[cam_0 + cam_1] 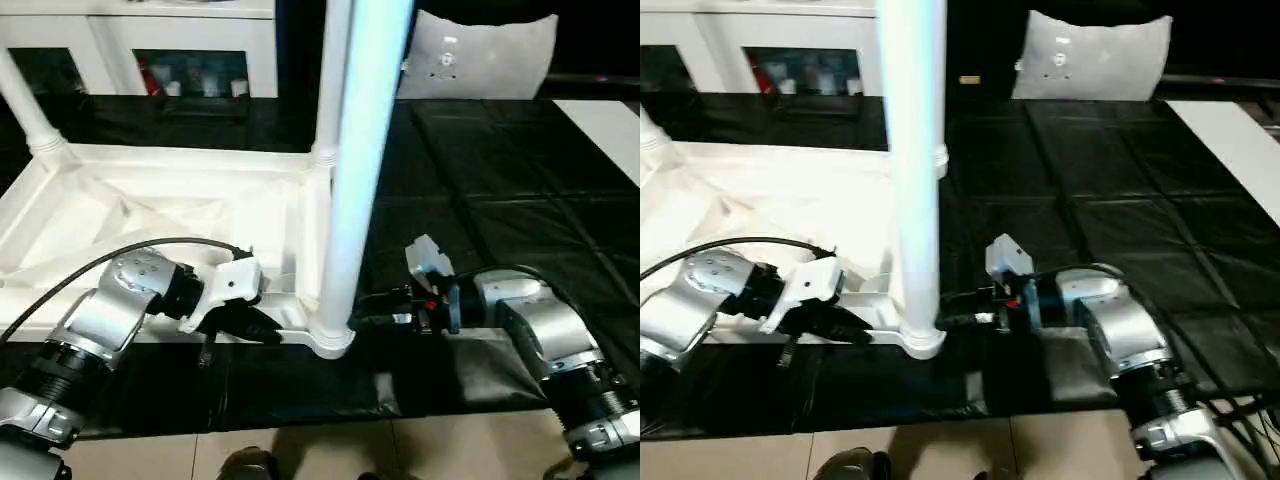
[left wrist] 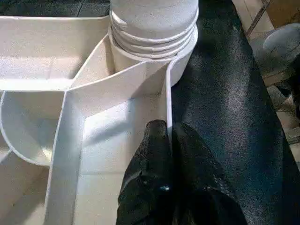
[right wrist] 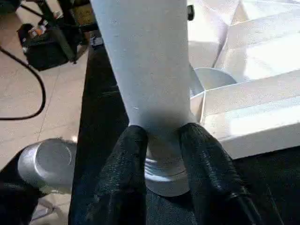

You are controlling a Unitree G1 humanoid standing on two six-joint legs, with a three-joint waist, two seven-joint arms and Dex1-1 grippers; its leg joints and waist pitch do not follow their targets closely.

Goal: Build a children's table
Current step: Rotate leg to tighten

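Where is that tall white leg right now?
The leg stands upright in the near right corner socket of the upside-down tabletop, with the right gripper just beside its base.

left forearm (image 1: 95,325): silver, rounded casing with dimpled cap, ribbed black cuff | black cable (image 1: 120,252) arcs over it | white wrist bracket (image 1: 225,285) | left pincer (image 2: 169,140): 2 black textured fingers | right forearm (image 1: 545,330): silver, black collar, red mark at wrist, white bracket (image 1: 428,258) | right pincer (image 3: 161,138): 2 black fingers

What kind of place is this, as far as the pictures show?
Probably an indoor workshop or lab: a workbench under a black mat, a white glass-door cabinet behind it, a tiled floor with cables.
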